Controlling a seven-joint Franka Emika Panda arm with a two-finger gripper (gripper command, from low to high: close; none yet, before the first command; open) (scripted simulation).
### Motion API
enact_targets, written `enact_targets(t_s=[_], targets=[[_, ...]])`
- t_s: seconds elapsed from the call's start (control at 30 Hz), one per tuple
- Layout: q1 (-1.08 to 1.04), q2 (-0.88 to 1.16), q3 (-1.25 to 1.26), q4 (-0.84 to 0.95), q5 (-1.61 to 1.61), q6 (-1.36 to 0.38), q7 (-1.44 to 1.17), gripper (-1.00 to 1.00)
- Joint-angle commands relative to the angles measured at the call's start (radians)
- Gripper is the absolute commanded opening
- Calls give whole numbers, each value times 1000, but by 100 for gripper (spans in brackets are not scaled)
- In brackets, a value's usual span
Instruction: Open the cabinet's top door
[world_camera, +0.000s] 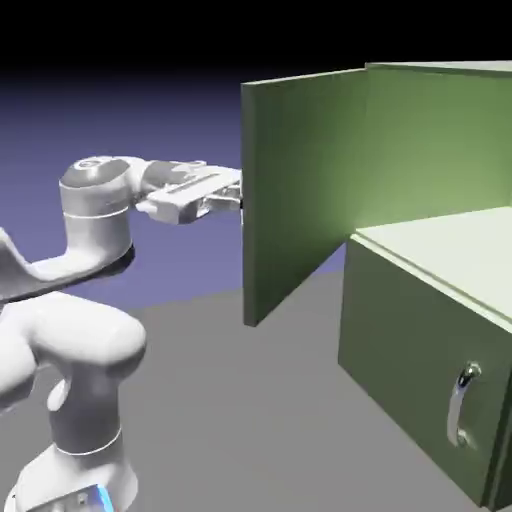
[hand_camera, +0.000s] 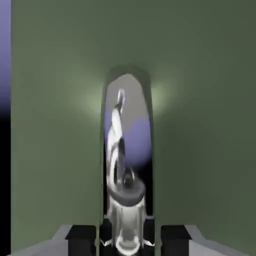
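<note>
The olive-green cabinet (world_camera: 430, 330) stands at the exterior view's right. Its top door (world_camera: 300, 190) is swung wide open, standing out from the cabinet toward the arm. My gripper (world_camera: 236, 196) reaches level from the left and meets the door's outer face near its free edge, where the handle is hidden behind the panel. In the hand view the door (hand_camera: 55, 150) fills the picture, and the long silver bar handle (hand_camera: 127, 150) runs up the middle. My gripper (hand_camera: 128, 240) is open, with the handle's near end between the dark fingertips (hand_camera: 82, 235).
The shorter lower panel (world_camera: 410, 350) stays shut, its small silver handle (world_camera: 462, 405) at the lower right. The cabinet's pale inner shelf (world_camera: 450, 250) is exposed behind the open door. Grey table (world_camera: 250, 420) stretches between my base and the cabinet.
</note>
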Motion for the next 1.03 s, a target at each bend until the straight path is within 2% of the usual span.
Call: enact_targets(t_s=[0.0,0.37,1.0], targets=[[1,30,36,13,37,-23,17,-100],[-107,421,396,258,409,-292,214,-100],[-568,1091,939,890,702,-834,577,-100]])
